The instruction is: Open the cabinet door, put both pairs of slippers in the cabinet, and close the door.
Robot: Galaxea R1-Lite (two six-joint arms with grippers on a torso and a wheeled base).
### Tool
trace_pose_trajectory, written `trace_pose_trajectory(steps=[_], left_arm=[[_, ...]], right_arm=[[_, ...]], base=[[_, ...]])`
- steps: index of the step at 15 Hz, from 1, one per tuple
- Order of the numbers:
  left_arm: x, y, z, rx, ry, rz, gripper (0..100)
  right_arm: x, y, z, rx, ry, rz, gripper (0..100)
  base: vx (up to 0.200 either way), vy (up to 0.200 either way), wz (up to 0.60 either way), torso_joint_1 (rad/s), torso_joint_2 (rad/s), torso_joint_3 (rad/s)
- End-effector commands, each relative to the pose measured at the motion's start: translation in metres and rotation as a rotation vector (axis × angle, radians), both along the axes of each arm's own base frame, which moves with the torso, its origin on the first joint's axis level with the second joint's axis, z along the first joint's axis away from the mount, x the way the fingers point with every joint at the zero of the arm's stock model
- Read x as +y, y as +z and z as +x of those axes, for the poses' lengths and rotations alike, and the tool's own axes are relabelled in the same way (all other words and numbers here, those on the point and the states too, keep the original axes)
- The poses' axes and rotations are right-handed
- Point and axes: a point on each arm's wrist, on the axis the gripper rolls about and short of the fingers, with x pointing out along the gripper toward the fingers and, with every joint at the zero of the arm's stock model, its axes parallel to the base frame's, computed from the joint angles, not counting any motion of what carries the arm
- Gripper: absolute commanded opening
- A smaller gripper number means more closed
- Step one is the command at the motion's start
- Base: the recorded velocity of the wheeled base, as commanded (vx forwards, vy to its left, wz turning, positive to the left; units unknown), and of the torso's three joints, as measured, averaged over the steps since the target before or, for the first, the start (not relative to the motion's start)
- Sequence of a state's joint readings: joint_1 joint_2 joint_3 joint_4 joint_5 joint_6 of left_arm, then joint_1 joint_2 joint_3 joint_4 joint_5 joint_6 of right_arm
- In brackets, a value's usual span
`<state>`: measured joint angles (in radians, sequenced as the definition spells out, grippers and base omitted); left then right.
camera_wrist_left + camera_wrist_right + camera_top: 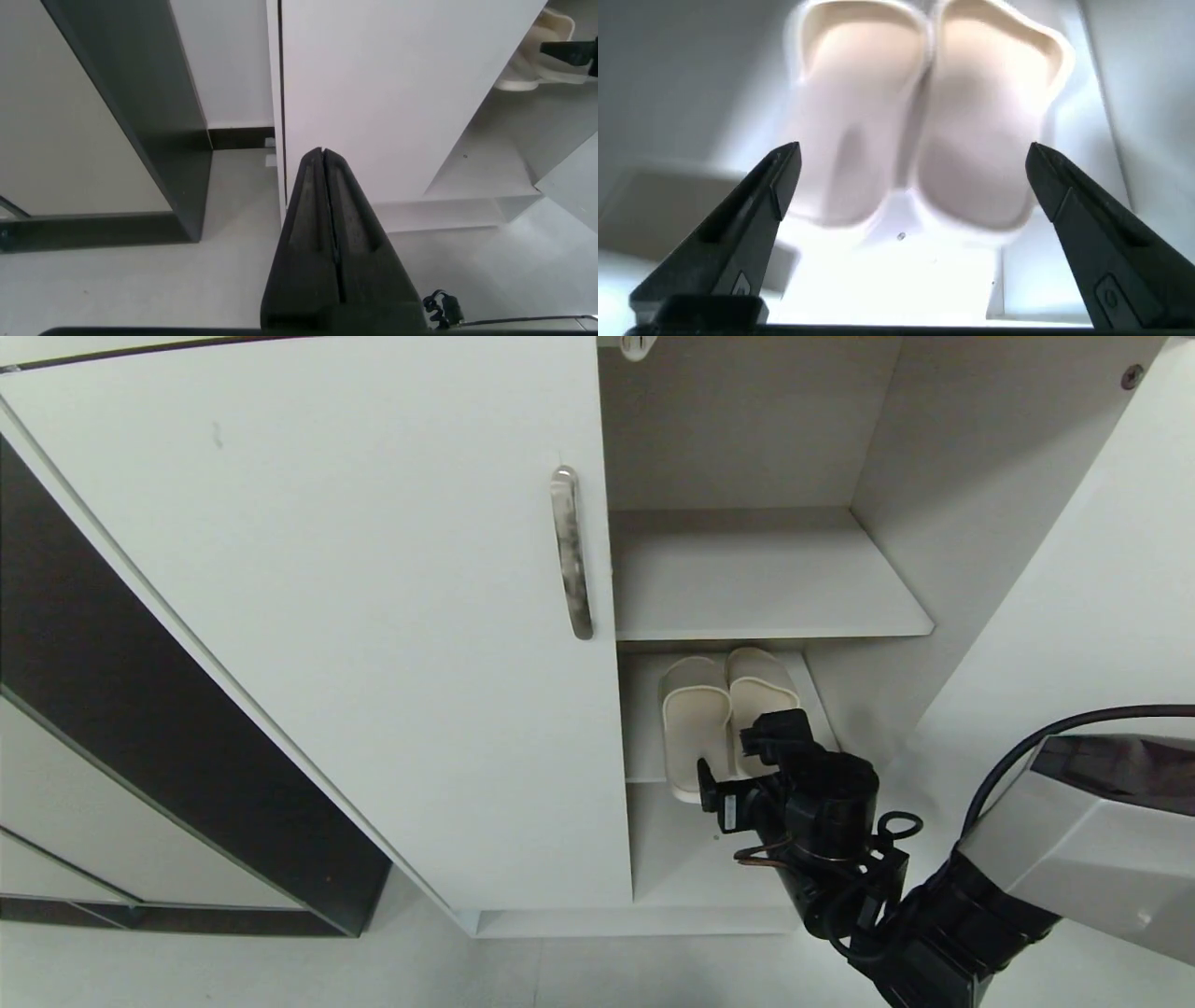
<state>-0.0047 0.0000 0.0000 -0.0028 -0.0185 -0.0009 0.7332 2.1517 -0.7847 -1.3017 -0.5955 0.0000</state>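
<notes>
- Pair of slippers (728,714): cream, side by side and touching, on the lower shelf (642,728) of the cabinet. Near ends hang slightly over the shelf's front edge.
- Right gripper (738,756): just beside the pair's near ends, at about 6 o'clock of it in the head view. Jaws are spread wide and grasp nothing.
- Relative to the jaws: in the right wrist view the pair sits centred between the two fingers and beyond the tips. Each fingertip overlaps the pair's outer edge in that view.
- Judged step: seating this pair on the shelf.
- To do it well: nudge the overhanging ends squarely inward so the door can shut past them. Then draw the arm straight back toward 6 o'clock, jaws kept wide, so that neither finger catches a slipper.
- Risk: an off-centre push would skew one slipper, or tip it off the edge.
- Upper shelf (766,579): at 12 o'clock of the pair.
- Closed left door (373,616), with handle (571,553): at 9 to 10 o'clock.
- Open right door (1074,616): at 3 o'clock.
- Left gripper (322,159): jaws clenched, holding nothing, well apart from the pair.
</notes>
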Motion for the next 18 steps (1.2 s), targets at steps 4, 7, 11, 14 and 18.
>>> trace_pose_trajectory(steps=[4,7,11,14,18], left_arm=[[0.0,0.0001,0.0001,0.001,0.0,0.001,0],[0.0,0.0001,0.0001,0.001,0.0,0.001,0],[0.0,0.0001,0.0001,0.001,0.002,-0.001,0],[0.0,0.0001,0.0001,0.001,0.002,-0.001,0],[0.0,0.0001,0.0001,0.001,0.002,-0.002,0]], right_arm=[[0.0,0.0057,-0.0051,-0.023,0.011,0.017,100],[0.0015,0.0048,-0.0077,-0.021,0.019,0.016,100],[0.0011,0.0042,-0.0081,-0.019,0.017,0.014,100],[-0.0011,0.0024,-0.0104,-0.026,0.017,0.02,100],[-0.0015,0.0021,-0.01,-0.031,0.014,0.023,100]], base=[[-0.05,0.0,0.0,0.001,0.0,0.002],[-0.2,0.0,0.0,0.001,0.0,0.004],[-0.15,0.0,0.0,-0.001,0.0,0.002],[0.0,0.0,0.0,0.0,0.0,0.0],[0.0,0.0,0.0,0.0,0.0,0.0]])
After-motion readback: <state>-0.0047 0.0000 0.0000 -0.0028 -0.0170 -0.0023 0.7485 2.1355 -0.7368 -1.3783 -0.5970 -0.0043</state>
